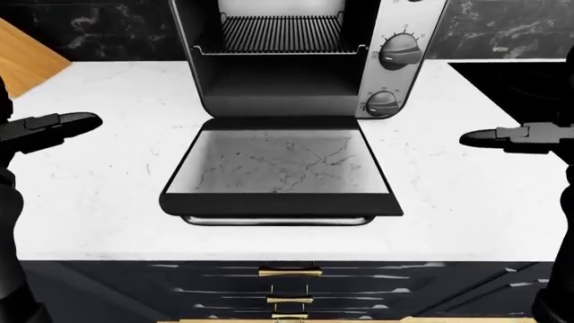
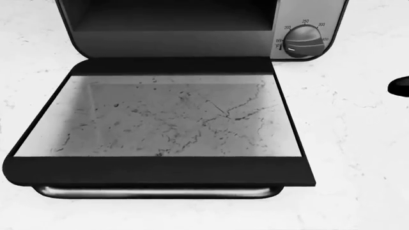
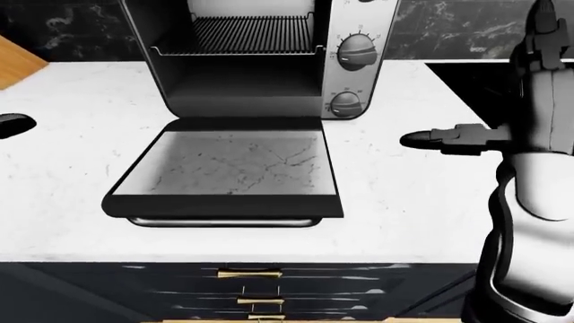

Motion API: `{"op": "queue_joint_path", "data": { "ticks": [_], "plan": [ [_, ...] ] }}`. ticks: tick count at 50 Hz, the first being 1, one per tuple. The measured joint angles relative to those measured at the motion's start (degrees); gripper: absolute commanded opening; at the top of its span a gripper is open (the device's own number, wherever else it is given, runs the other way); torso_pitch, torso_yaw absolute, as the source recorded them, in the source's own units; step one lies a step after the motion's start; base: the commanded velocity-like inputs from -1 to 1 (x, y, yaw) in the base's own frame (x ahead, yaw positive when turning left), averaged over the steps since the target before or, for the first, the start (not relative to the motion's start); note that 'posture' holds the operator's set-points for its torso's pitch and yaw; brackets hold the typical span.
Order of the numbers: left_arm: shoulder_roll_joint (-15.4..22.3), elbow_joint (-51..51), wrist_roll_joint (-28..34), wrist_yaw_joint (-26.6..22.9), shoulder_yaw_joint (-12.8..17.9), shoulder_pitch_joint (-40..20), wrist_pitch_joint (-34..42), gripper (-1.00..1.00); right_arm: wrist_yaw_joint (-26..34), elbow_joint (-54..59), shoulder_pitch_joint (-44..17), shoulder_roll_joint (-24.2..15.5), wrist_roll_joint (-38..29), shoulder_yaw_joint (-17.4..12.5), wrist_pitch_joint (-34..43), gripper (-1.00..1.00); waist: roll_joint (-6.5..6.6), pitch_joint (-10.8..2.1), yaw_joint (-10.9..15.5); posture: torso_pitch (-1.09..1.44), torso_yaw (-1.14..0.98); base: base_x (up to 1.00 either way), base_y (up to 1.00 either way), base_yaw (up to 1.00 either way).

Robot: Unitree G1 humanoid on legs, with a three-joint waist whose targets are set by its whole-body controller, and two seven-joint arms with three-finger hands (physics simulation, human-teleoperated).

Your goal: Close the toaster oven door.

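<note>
We see the toaster oven (image 1: 296, 60) standing at the top middle of the left-eye view, on a white marbled tabletop (image 1: 108, 182). Its door (image 1: 280, 168) is swung fully down and lies flat on the tabletop, hinged at the oven's lower edge and reaching toward the bottom of the view. The door's glass pane (image 2: 172, 115) lets the veined stone show through, a dark frame runs round it, and a bright metal handle (image 2: 159, 192) lines its free edge. Inside the open cavity a wire rack (image 1: 282, 33) sits across the upper part. Two round control knobs, an upper knob (image 1: 399, 50) and a lower knob (image 1: 383, 103), sit one above the other on the silver panel to the right of the cavity.

Our left hand (image 1: 49, 128) hangs over the tabletop at the left edge of the left-eye view, well apart from the door, its dark fingers (image 1: 81, 121) pointing toward the oven; we cannot tell how wide they stand. Our right hand (image 3: 453, 139) hovers at the right, also clear of the door, with its fingers (image 3: 422, 139) stretched out toward the oven and holding nothing.

Behind the tabletop runs a dark marbled wall (image 1: 503, 30). A wooden surface (image 1: 27, 57) shows at the upper left, and a black surface (image 1: 529, 81) is set in the tabletop at the right. Below the tabletop's edge are dark drawers (image 1: 359, 289) with brass pulls (image 1: 291, 271).
</note>
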Motion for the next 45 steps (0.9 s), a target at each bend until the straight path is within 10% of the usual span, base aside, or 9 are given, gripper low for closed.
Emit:
{"op": "queue_joint_path", "data": {
  "ticks": [45],
  "plan": [
    [0.1,0.0,0.0,-0.3,-0.3,-0.1,-0.9,1.00,10.8,-12.6,9.2,12.8,-11.8,5.0,0.2,1.00,0.54,-0.43,-0.3,0.00,0.00,0.00,0.00,0.00]
  ]
}}
